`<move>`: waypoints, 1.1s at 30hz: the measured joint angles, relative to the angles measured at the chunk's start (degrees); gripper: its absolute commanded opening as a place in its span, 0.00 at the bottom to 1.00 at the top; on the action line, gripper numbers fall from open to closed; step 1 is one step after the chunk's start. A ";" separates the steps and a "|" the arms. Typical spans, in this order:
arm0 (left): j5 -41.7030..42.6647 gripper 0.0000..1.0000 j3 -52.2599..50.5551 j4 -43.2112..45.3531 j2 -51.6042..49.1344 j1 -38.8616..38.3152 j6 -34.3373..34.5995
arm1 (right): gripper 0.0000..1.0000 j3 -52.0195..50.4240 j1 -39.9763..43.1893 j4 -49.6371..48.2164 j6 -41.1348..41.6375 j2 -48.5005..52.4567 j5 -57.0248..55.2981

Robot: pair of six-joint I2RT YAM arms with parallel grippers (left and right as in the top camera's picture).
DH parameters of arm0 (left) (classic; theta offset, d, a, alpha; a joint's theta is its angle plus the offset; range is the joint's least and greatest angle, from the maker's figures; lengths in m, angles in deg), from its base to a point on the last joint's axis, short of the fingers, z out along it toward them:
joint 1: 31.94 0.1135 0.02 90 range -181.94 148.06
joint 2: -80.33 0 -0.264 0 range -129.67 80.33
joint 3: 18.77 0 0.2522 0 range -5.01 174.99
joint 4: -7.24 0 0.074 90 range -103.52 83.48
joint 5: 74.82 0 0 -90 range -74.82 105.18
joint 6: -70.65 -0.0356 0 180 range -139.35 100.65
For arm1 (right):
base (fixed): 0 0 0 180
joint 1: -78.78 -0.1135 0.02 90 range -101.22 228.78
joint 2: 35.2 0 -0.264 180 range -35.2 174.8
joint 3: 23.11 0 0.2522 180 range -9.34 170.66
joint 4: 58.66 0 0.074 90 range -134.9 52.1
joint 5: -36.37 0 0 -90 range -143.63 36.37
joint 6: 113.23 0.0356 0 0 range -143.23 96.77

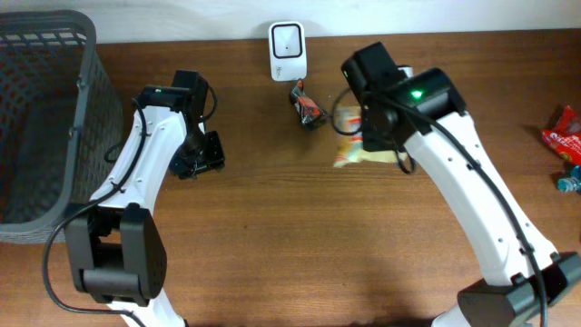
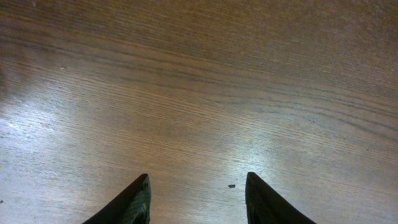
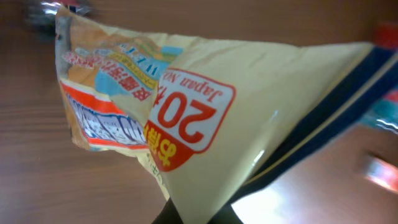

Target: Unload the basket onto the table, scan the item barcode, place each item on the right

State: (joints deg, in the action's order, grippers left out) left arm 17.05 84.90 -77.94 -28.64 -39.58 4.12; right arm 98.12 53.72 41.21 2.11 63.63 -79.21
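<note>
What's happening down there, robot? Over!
Copy: right jaws shut on yellow packet; left jaws open, empty; dark wrapper lying in front of white scanner. Over.

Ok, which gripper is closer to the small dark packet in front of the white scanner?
Right. The right gripper, shut on the yellow packet, sits just right of the dark packet; the left gripper, open and empty, is well off to its left, nearer the basket.

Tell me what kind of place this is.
Probably a mock shop checkout: a white barcode scanner, a grey shopping basket and a printed packet of wet wipes.
</note>
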 measured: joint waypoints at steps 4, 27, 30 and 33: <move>0.02 0.49 0.00 -0.20 0.00 0.00 -0.07 | 0.04 -5.31 0.00 1.84 4.63 5.03 -11.39; 2.95 0.18 0.00 -0.15 0.00 -0.22 -0.26 | 0.95 13.92 -9.05 -1.27 -6.03 19.80 30.56; 6.56 0.16 0.00 1.84 0.00 -2.84 -0.50 | 0.43 14.19 -1.18 4.70 -12.07 19.76 31.76; 10.21 0.30 0.00 5.97 0.00 -8.72 -0.46 | 0.18 9.79 6.54 5.16 -15.50 19.74 32.11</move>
State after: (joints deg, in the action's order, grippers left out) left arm 27.26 84.90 -71.97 -28.64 -48.30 3.66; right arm 107.91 60.26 46.37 -13.39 83.37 -47.10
